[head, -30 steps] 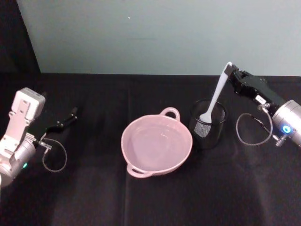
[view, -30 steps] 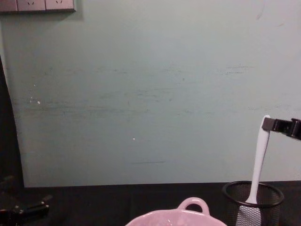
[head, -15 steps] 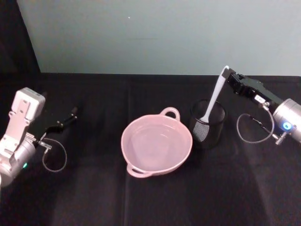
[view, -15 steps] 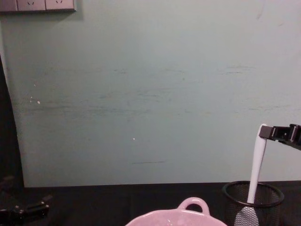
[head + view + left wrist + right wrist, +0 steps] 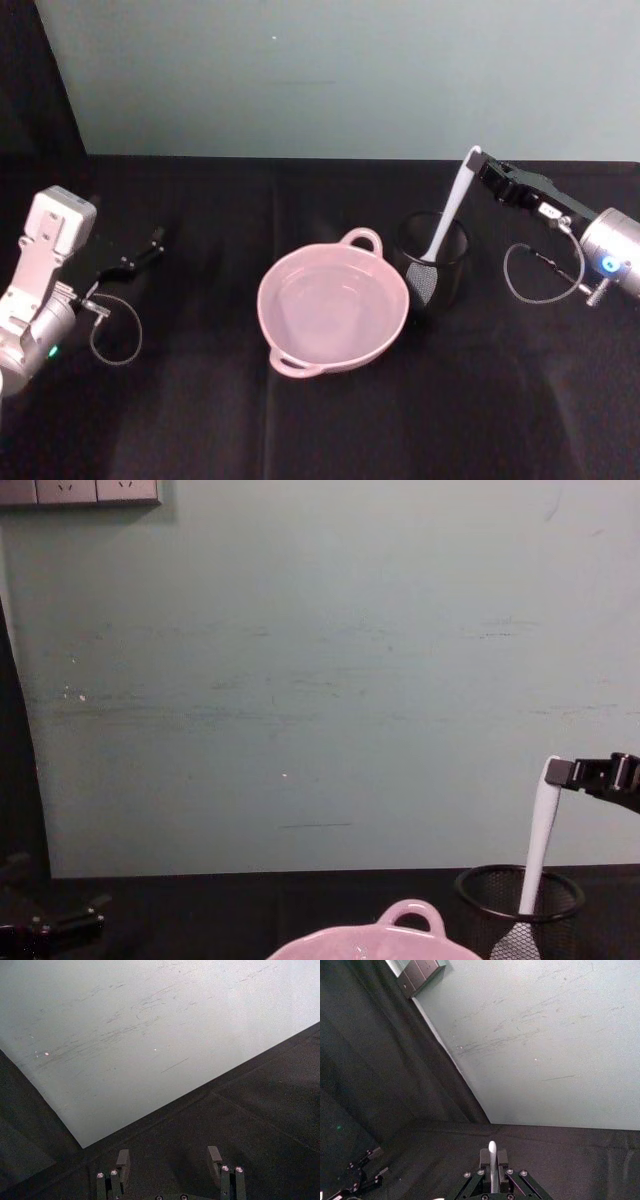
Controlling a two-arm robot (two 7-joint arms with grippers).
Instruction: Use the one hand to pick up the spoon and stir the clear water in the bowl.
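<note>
The mesh cup (image 5: 434, 262) has slid toward the bowl (image 5: 333, 307), dragged by the spoon (image 5: 452, 205) whose handle top the right hand (image 5: 481, 166) pinches.

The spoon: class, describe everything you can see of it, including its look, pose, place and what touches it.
The spoon is white, plastic-looking, with a long slim handle and a wide flat bowl. It stands nearly upright, leaning a little, its bowl end down inside the black wire-mesh cup, just right of the pink bowl. The right gripper has its fingers closed on the handle's top end.
</note>
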